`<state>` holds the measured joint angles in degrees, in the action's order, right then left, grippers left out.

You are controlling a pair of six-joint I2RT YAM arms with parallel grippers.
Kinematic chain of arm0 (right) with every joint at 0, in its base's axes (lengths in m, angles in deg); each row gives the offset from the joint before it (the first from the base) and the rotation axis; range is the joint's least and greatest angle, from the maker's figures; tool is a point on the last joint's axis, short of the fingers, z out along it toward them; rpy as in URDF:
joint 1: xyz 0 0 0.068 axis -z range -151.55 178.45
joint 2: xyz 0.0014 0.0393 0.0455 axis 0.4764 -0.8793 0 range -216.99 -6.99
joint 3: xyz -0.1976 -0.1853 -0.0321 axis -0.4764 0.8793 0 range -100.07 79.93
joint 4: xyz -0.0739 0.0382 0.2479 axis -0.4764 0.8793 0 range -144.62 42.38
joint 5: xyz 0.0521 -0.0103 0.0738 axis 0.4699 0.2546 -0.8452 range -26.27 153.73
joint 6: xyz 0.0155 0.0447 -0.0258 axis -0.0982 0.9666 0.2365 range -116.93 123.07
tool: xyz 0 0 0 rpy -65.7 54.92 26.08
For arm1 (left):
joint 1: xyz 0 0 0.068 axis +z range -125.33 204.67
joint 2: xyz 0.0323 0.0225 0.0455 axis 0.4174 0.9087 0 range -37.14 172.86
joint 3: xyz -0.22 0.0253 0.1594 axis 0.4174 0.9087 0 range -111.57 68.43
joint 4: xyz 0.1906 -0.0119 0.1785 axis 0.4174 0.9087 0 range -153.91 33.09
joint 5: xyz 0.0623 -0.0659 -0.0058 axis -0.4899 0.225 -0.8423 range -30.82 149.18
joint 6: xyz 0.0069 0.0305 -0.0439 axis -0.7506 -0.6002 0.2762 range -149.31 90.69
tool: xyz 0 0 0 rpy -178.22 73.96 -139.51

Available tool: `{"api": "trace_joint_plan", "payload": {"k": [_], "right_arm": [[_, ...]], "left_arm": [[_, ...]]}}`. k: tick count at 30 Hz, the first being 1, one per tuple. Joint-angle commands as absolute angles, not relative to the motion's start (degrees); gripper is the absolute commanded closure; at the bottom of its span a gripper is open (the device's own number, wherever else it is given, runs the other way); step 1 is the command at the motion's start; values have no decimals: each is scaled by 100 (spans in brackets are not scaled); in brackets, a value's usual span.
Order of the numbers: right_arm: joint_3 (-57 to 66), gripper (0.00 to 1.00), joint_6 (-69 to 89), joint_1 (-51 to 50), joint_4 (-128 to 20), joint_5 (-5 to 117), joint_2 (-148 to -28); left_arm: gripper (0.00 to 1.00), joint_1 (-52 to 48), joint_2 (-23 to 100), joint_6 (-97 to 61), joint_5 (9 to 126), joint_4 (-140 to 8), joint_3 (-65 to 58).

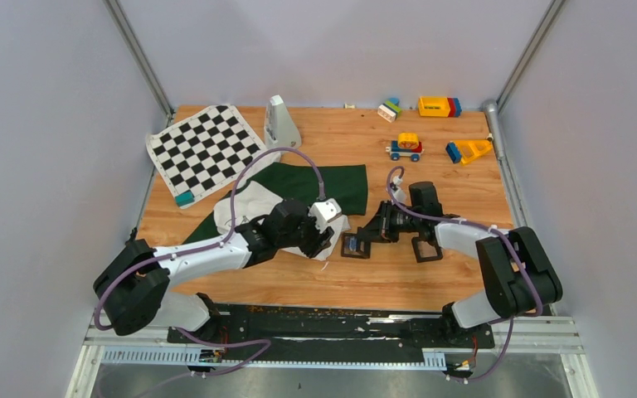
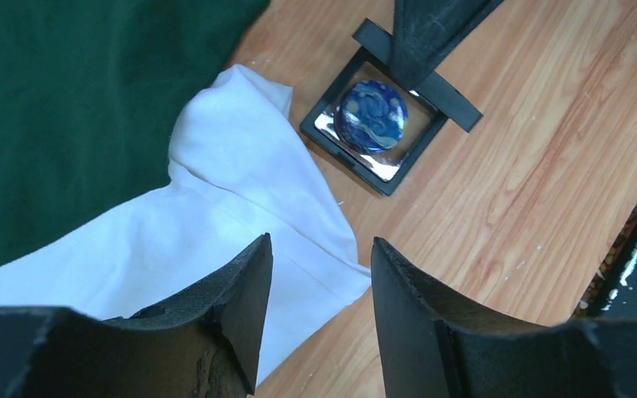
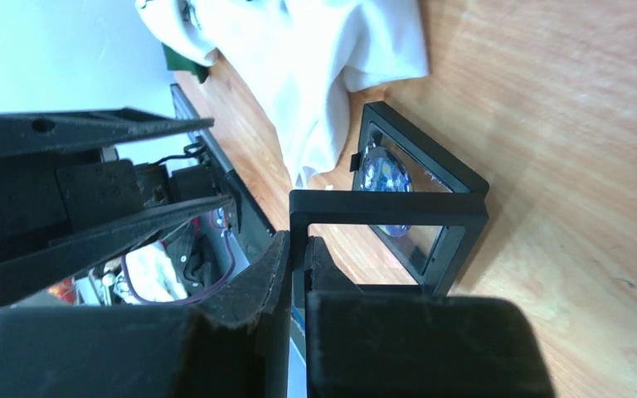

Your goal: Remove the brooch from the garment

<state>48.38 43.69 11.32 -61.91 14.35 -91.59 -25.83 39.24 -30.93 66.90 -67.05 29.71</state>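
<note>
Much of the garment [image 1: 299,178] lies hidden under the left arm in the overhead view, and both wrist cameras cut it off at the frame edge, showing only dark green cloth and a crumpled white hem. The round, blue-swirled brooch [image 2: 371,116] is too small to make out from above. From the right wrist it sits half behind a raised lid [image 3: 386,206] and a patch of glare. It lies inside an open black square case [image 2: 342,159] on the wooden worktop [image 2: 506,215], just beside the white hem and off the cloth.

The left gripper [image 2: 321,311] hangs over the hem's edge with its jaws apart and nothing between them. The right gripper [image 3: 297,257] has its jaws clamped on the thin edge of the lid.
</note>
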Motion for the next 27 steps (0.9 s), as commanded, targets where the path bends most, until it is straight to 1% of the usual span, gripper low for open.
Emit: {"api": "trace_joint_plan", "payload": {"k": [1, 2, 4, 6, 7, 8, 14, 18, 24, 27], "right_arm": [[4347, 96, 3946, 1022, -5317, 2205, -9055], [4271, 91, 3904, 997, -5107, 2343, -9064], [4157, 75, 3848, 933, -4924, 2554, -9069], [4076, 61, 3829, 851, -4795, 2757, -9008], [4040, 57, 3811, 800, -4731, 2857, -8967], [4004, 56, 3787, 765, -4664, 2955, -8933], [3860, 58, 3669, 496, -4219, 3528, -8629], [3543, 59, 3563, -53, -3741, 4307, -8531], [3162, 69, 3695, -919, -3514, 4934, -8742], [2978, 71, 3775, -1283, -3503, 5167, -9056]], "left_arm": [[46, -2482, 3905, -2645, 6894, -6928, 2971], [47, -2455, 3932, -2616, 6929, -6919, 2960], [48, -2387, 4038, -2561, 7004, -6860, 2874], [49, -2347, 4125, -2527, 7074, -6820, 2829], [49, -2331, 4170, -2509, 7123, -6815, 2819], [49, -2327, 4192, -2504, 7144, -6810, 2796], [51, -2261, 4244, -2462, 7126, -6727, 2757], [52, -2110, 4055, -2332, 6997, -6753, 2840], [52, -1757, 3703, -1958, 6459, -6744, 3055], [51, -1627, 3560, -1834, 6246, -6731, 3137]]}}
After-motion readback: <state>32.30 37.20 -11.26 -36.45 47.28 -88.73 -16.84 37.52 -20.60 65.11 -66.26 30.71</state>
